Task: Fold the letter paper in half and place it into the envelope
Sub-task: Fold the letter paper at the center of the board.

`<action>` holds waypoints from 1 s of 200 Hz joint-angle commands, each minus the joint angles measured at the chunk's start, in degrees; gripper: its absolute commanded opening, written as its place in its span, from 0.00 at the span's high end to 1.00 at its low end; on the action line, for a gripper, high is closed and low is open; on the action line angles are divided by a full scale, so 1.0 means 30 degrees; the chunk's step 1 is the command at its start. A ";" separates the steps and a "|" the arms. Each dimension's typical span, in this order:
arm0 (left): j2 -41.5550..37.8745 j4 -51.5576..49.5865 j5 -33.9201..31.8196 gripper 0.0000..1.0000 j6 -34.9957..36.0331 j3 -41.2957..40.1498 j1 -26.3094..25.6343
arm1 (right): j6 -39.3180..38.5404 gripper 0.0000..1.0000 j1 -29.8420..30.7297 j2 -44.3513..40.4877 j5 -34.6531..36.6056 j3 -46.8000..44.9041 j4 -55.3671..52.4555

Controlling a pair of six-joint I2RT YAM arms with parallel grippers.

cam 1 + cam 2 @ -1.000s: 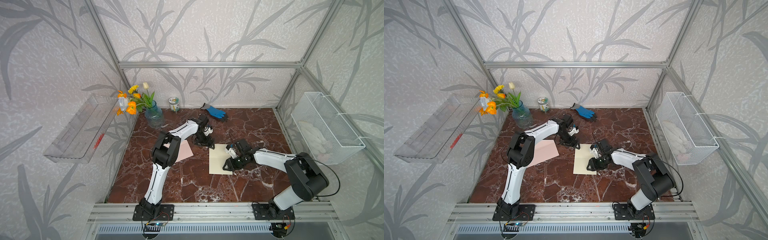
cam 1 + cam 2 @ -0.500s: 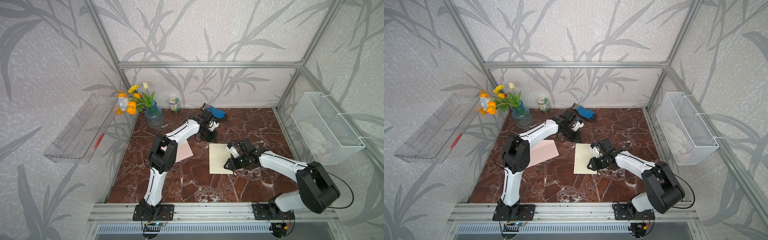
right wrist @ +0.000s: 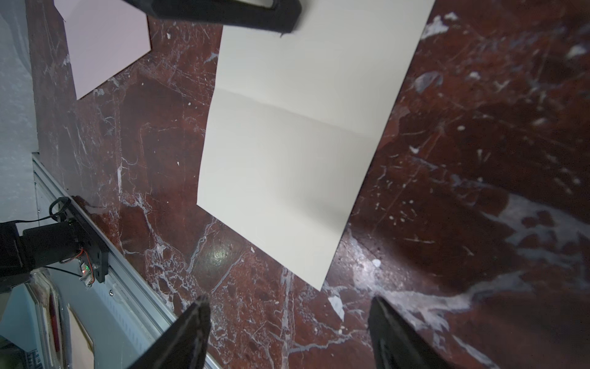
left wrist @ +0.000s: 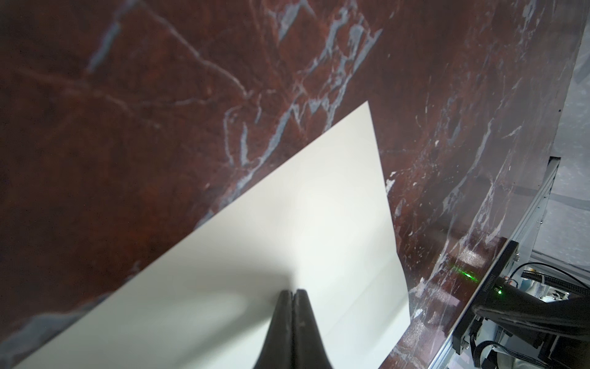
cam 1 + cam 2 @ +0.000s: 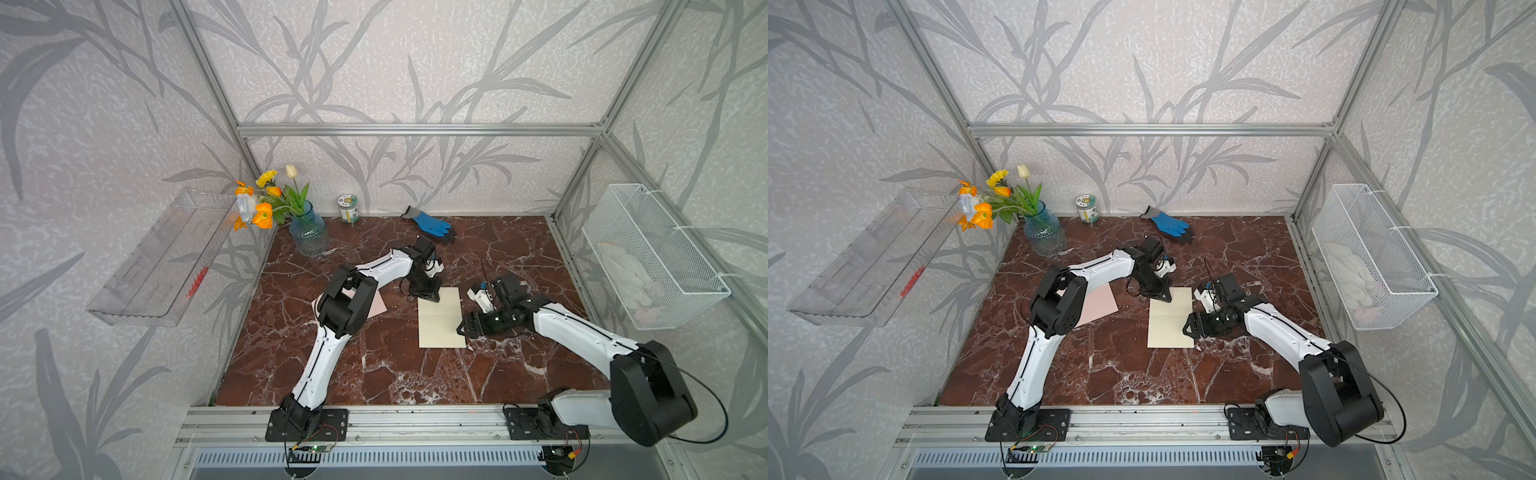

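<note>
The cream letter paper (image 5: 440, 320) (image 5: 1170, 320) lies flat on the marble, a faint crease across its middle (image 3: 287, 134). My left gripper (image 5: 431, 296) (image 5: 1162, 296) is shut, its tips (image 4: 292, 292) resting on the sheet near the far left corner. Beside the sheet's right edge, low over the table, my right gripper (image 5: 460, 328) (image 5: 1187, 328) is open. In the right wrist view its jaws (image 3: 287, 305) stand wide apart with only marble between them and the paper's near corner just ahead. The pink envelope (image 5: 377, 306) (image 5: 1098, 305) (image 3: 105, 48) lies left of the paper, partly hidden under the left arm.
Along the back wall stand a blue glass vase with flowers (image 5: 309, 235), a small tin (image 5: 347, 209) and a blue glove (image 5: 432, 224). A white wire basket (image 5: 648, 257) hangs on the right wall and a clear shelf (image 5: 162, 257) on the left.
My left gripper has shut and come forward and down onto the paper's far left corner. My right gripper has stayed by the paper's right edge and opened wider.
</note>
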 commanded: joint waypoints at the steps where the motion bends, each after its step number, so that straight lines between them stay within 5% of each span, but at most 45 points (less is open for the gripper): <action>1: 0.0311 -0.0685 -0.0170 1.00 0.0497 0.0070 -0.0105 | 0.1188 0.22 -0.0004 0.0634 -0.0648 -0.0849 0.0577; 83: 0.0297 -0.1001 -0.0053 1.00 0.0837 -0.0774 -0.0080 | 0.4421 0.21 0.0028 0.1722 -0.0826 -0.3181 0.4574; 200: 0.0473 -0.0990 -0.0060 1.00 0.0904 -0.0865 0.0044 | 0.5588 0.21 0.0592 0.3202 -0.1083 -0.3451 0.6295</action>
